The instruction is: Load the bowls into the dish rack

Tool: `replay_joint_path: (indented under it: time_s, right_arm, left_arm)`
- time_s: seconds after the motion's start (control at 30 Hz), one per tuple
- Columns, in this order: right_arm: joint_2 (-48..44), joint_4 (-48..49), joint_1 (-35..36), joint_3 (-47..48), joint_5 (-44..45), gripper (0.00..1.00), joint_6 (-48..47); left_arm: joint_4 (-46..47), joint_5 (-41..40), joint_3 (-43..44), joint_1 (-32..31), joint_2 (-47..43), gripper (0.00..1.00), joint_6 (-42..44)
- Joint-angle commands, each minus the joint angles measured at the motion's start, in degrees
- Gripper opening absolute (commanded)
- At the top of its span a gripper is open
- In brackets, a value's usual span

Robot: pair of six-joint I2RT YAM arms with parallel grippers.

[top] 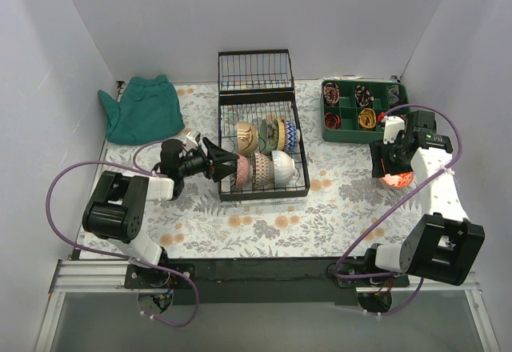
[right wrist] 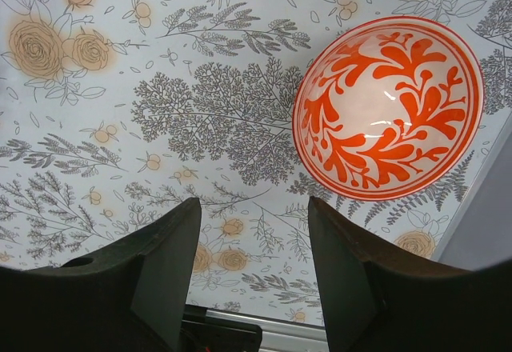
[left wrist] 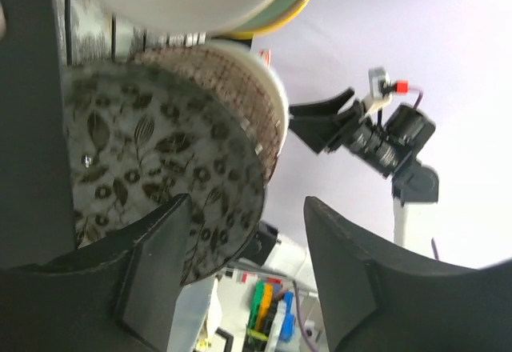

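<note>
Tabletop (top: 264, 224) is carrying one red bowl (right wrist: 388, 108) right of the rack (top: 302, 140); right pincer (right wrist: 252, 208) is hovering wide just beside it, needing to straddle its rim first; left pincer (top: 228, 166) is gaping at racked bowls (top: 268, 148).

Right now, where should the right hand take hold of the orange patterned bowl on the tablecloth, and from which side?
Take its rim, coming straight down from above. The orange bowl seems to sit open side up on the flat cloth, so only the thin wall offers a pinch: one finger inside, one outside. The right hand is open beside it.
</note>
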Motion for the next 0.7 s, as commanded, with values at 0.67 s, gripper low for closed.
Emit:
replay_joint_path:
  time_s: [0.67]
  right_arm:
    - [7.6, 1.0, -1.8, 4.4, -4.6, 0.62, -8.1]
  left_arm:
    - [-72.0, -8.6, 36.5, 10.2, -13.6, 0.61, 60.2]
